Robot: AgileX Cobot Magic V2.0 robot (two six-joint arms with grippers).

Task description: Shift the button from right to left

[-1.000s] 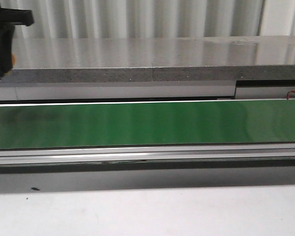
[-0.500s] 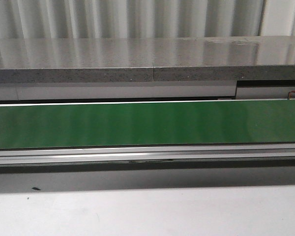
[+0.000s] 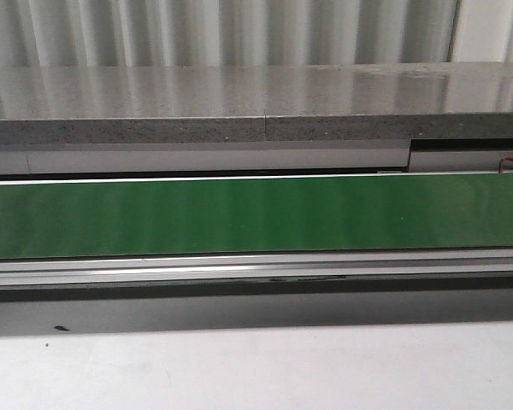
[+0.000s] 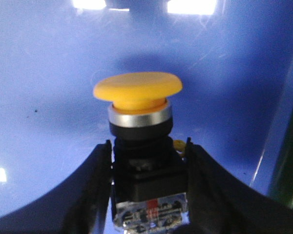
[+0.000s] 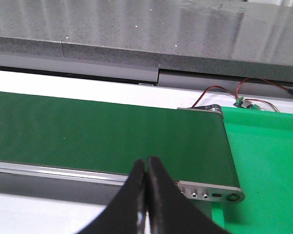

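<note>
**Firmly held: button over the blue surface**

Right now the button [image 4: 139, 131] sits clamped in the left end effector [image 4: 147, 192], its yellow cap pointing away from the wrist, silver ring beneath it, black body squeezed between the two dark fingers [image 4: 95, 190]. Behind it spreads a glossy blue surface [image 4: 44, 87] with bright light reflections. Over to the right wrist view: the right end effector [image 5: 146, 187] has its fingers pressed together, nothing between them, hovering above the near rail of the green belt [image 5: 102, 131]. Red and black wires [image 5: 219, 92] run beside the belt's end, next to a bright green tray [image 5: 263, 161]. From the front, the belt [image 3: 256, 213] stretches across below a grey stone ledge [image 3: 239, 107]; neither arm shows there.
</note>
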